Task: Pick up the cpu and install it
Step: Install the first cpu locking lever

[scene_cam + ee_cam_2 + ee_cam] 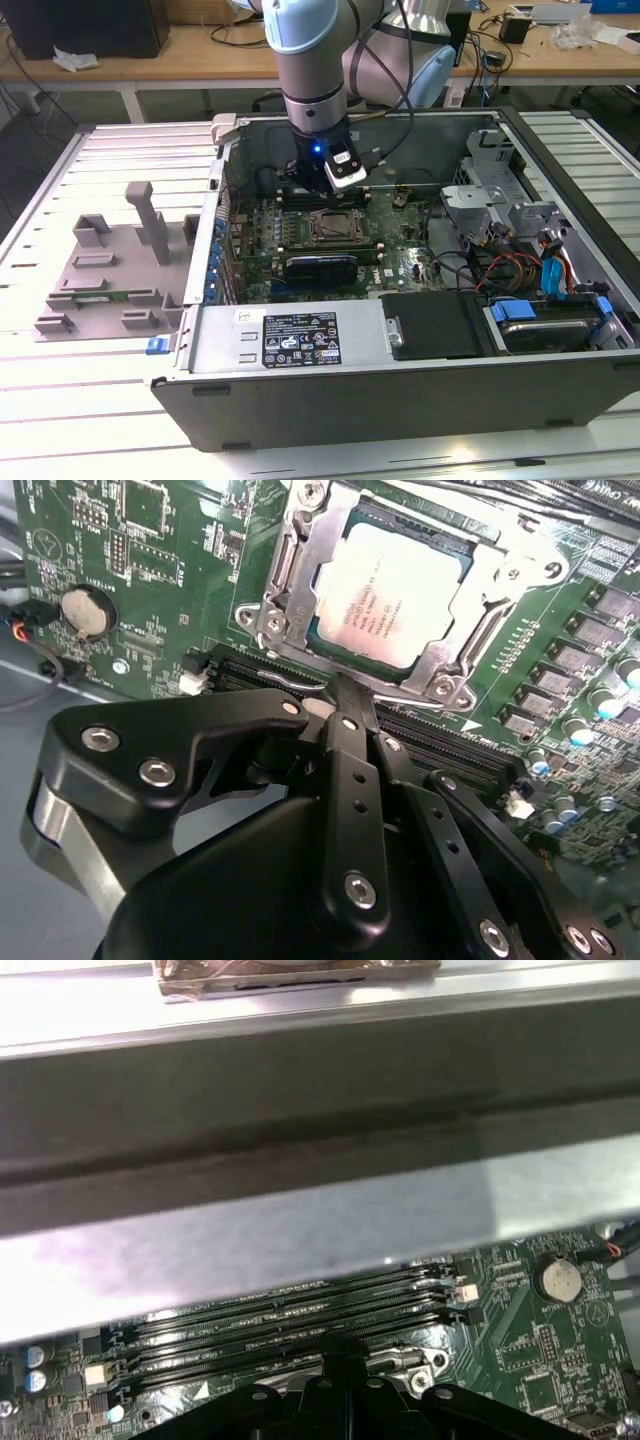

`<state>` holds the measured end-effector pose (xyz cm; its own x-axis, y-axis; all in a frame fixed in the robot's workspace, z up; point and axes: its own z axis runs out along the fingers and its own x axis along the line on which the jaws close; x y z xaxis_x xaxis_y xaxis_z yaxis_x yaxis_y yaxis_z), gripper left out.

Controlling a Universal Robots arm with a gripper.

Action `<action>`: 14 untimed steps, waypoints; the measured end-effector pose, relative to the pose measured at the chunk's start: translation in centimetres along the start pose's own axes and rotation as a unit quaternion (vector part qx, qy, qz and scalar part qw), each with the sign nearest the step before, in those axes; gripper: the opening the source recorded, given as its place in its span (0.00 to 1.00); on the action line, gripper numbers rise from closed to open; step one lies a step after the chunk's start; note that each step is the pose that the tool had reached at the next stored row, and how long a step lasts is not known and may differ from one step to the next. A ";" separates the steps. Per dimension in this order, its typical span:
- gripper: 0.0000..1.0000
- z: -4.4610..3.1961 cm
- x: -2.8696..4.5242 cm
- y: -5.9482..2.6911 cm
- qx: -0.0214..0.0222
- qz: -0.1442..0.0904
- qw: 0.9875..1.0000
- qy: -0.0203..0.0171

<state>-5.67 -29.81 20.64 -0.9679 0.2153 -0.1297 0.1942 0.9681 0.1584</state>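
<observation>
In the middle of the exterior view, the arm is reaching down from the upper edge of the frame into the open computer case, which is lying on a slatted table. The gripper is hanging just above the green motherboard, near the case's far wall. The cpu is sitting in its socket at the centre of the frame, just nearer the camera than the gripper and slightly toward the exterior view's right.

In the second wrist view, the gripper is showing its fingers drawn together to a narrow tip with nothing between them. That tip is hovering at the edge of the metal socket frame, over the black memory slots. The cpu is lying flat inside the frame, pale silvery top up, apart from the gripper. A round coin battery is sitting on the board well to one side of the socket.

In the first wrist view, the gripper is pointing toward the memory slots, with the case's grey wall rising behind them and the coin battery lying beside them.

At the exterior view's left, a grey plastic fixture is resting on the table beside the case.
</observation>
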 end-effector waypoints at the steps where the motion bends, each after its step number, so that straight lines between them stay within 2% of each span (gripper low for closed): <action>1: 0.11 0.02 0.00 0.09 0.001 0.003 1.000 -0.001; 6: 0.11 0.07 0.08 0.43 0.001 0.010 1.000 -0.003; 8: 0.11 0.11 0.08 0.43 0.001 0.011 1.000 -0.009; 9: 0.11 0.13 0.09 0.42 0.001 0.012 1.000 -0.013; 10: 0.11 0.14 0.10 0.41 0.000 0.012 1.000 -0.016; 11: 0.11 0.15 0.18 0.41 -0.001 0.013 1.000 -0.021; 14: 0.11 0.12 0.48 0.36 -0.001 0.015 1.000 -0.024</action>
<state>-6.04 -29.34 20.52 -0.9529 0.2507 -0.1708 0.2232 0.9607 0.1647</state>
